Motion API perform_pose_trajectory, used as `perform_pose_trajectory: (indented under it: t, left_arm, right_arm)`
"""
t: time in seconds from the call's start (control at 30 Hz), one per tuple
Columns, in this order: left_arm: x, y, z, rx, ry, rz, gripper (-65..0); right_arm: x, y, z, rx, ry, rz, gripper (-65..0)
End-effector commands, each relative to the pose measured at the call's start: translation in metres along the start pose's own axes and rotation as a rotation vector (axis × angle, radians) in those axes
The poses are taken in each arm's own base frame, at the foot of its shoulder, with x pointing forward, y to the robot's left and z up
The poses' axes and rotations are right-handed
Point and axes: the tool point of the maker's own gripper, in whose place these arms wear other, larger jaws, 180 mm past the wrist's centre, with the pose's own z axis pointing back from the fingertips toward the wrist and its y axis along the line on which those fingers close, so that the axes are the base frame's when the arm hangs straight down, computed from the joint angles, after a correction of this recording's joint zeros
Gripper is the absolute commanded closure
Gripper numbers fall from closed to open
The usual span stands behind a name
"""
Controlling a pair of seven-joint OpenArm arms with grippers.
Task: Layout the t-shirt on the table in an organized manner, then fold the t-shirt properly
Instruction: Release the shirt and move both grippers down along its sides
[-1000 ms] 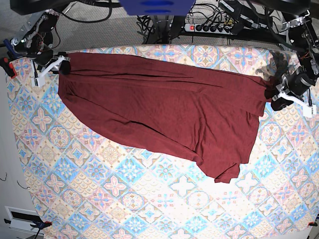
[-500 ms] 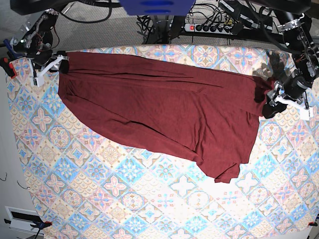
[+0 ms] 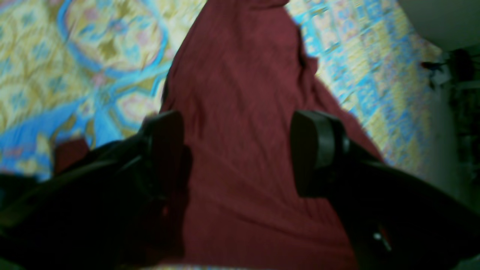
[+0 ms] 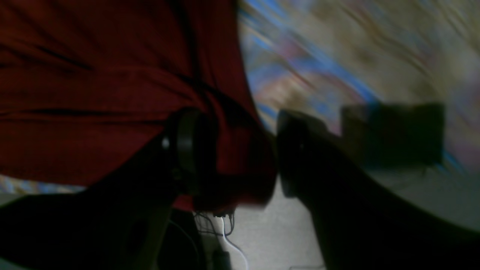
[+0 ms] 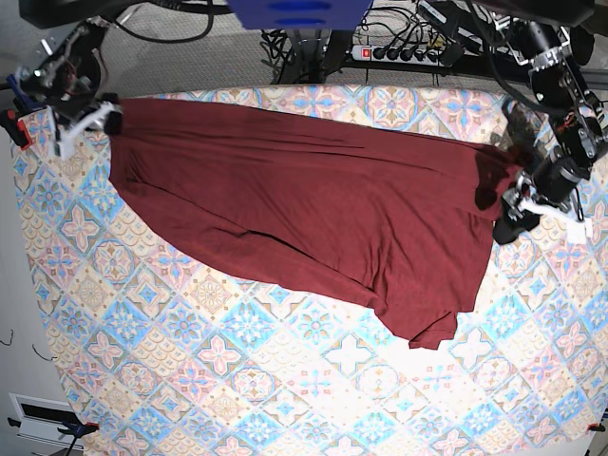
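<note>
The table [image 5: 237, 380] carries the t-shirt [image 5: 304, 218], spread in a long slanted band from the far corner on the base view's left to the near right, one end drooping toward the table's middle. The left gripper [image 3: 238, 152] stands with its fingers [image 3: 315, 150] wide apart, the shirt's end lying flat beneath and between them, pinched by neither. The right gripper [image 4: 240, 153] has a bunched corner of cloth between its fingers [image 4: 187, 150]; whether they press it, the blur hides.
</note>
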Motion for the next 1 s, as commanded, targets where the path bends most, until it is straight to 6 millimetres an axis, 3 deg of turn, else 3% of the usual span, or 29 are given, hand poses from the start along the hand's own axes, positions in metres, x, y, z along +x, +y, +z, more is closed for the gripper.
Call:
perform_pose_trajectory:
  t: [0.0,0.2,0.37,0.67,0.83,0.97]
  left_arm:
    - [0.017,-0.001,0.0,-0.01,-0.041,-0.003,-43.4]
    - [0.027,0.01,-0.019,-0.019,-0.046,0.081,-43.4]
    - [0.035,0.009,-0.028,-0.034,-0.057,0.111,-43.4]
    - [0.038,0.007,-0.029,-0.036,-0.061,0.11,-43.5]
    - [0.038,0.007,-0.029,-0.037,-0.061,0.108,-43.4]
    - [0.038,0.007,-0.029,-0.037,-0.061,0.108,-43.4]
  right_arm:
    - [0.009,-0.008,0.007,-0.023,-0.026,0.008,-27.8]
    - [0.032,-0.005,0.005,-0.016,-0.084,0.0,-31.3]
    - [0.032,-0.005,0.005,-0.015,-0.081,0.001,-40.5]
    - [0.032,-0.005,0.005,-0.014,-0.082,0.001,-41.9]
    - [0.035,-0.004,0.005,-0.014,-0.09,0.001,-49.1]
    - [0.035,-0.005,0.005,-0.015,-0.09,0.001,-50.3]
